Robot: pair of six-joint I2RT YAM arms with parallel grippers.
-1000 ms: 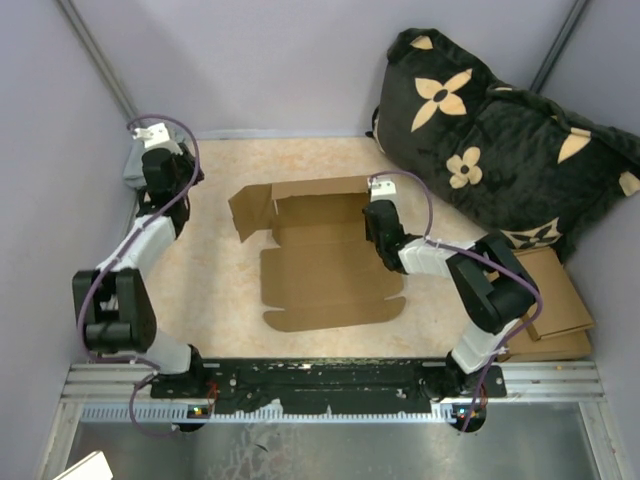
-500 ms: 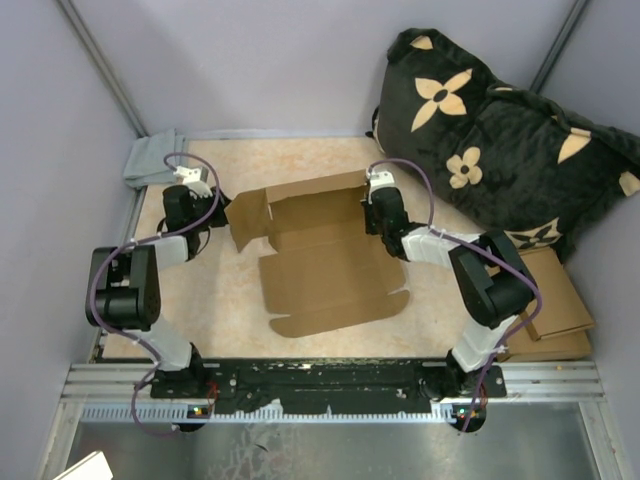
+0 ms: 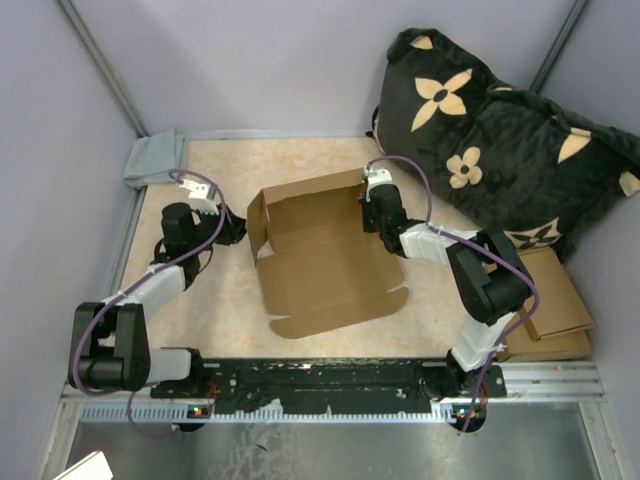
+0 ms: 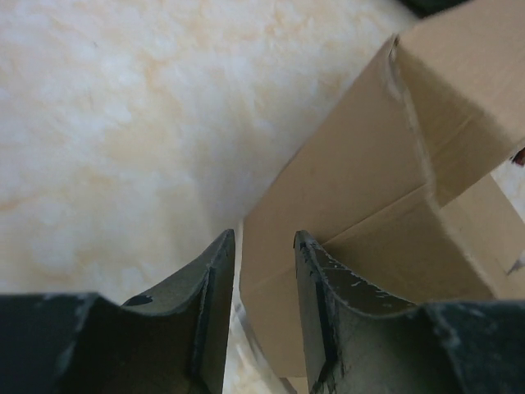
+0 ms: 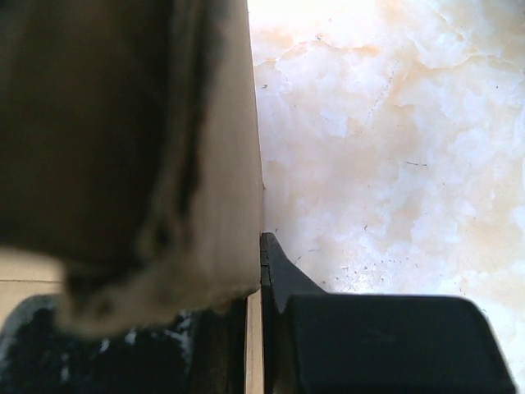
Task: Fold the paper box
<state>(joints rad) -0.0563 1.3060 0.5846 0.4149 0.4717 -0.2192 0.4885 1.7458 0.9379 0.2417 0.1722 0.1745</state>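
Mottled cream tabletop (image 3: pixel 300 160) under creased brown paper box (image 3: pixel 325 270).

The right hand (image 5: pixel 254 300) tight on a paper box (image 5: pixel 232 131) wall, pale mottled tabletop (image 5: pixel 394 148) alongside.

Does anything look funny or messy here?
The box lies crooked and half folded. A big flowered cushion slumps in the far right corner, and a grey cloth sits folded in the far left one.

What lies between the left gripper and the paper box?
Nothing but bare tabletop; the left wrist view shows the left gripper facing the paper box's raised flap with no object between.
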